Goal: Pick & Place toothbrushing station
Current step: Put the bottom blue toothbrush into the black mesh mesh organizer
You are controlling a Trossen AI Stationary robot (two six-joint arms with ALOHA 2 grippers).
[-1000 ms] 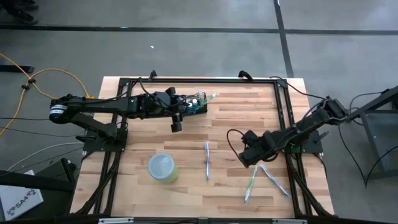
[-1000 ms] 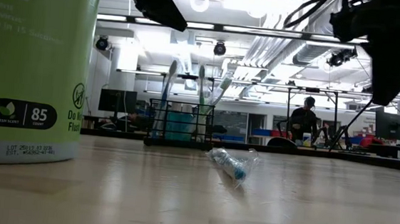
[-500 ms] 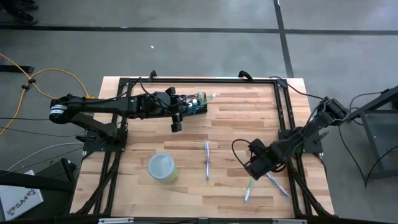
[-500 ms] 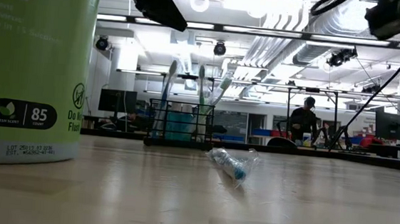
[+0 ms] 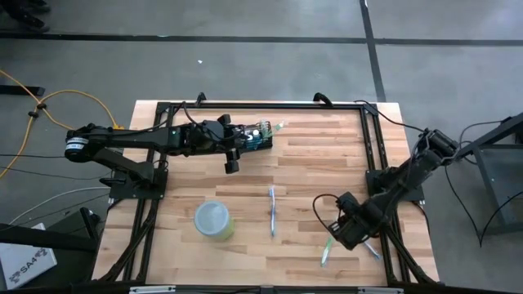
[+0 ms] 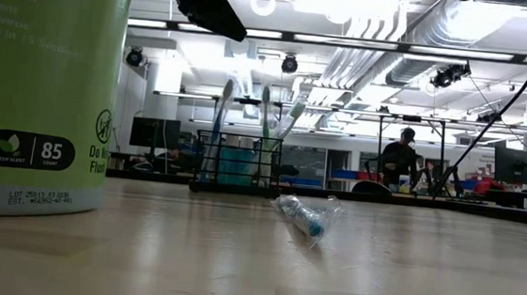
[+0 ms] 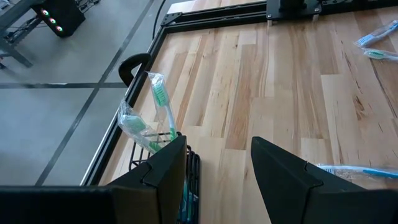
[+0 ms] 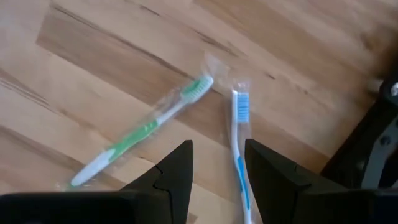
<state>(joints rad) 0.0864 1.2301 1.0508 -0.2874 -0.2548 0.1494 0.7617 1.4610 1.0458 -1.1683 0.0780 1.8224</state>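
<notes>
The toothbrushing station, a small black wire-mesh holder [image 5: 257, 137], stands on the table's far left part with several wrapped toothbrushes upright in it [image 6: 237, 162]. My left gripper [image 5: 243, 137] is open well above the table, higher than the holder. In the left wrist view one finger [image 7: 163, 169] hides part of the holder from above. My right gripper [image 5: 341, 234] is open and empty, above a green toothbrush [image 8: 146, 129] and a blue toothbrush [image 8: 239, 146] that lie on the table's near right part. My left gripper stands open, with its fingers well above the holder's mesh wall [image 7: 190, 182]. It does not touch the wall. My right gripper touches nothing.
A round yellow-green canister with a pale lid [image 5: 214, 220] stands near left. A wrapped blue toothbrush [image 5: 272, 211] lies mid-table and also shows in the low view [image 6: 305, 217]. A black frame [image 5: 372, 147] borders the table. People sit in the room beyond.
My right gripper has gone toward the table's near edge, from the middle right to above the green and blue toothbrushes. Its gap stays open. My left gripper and the holder have kept still.
</notes>
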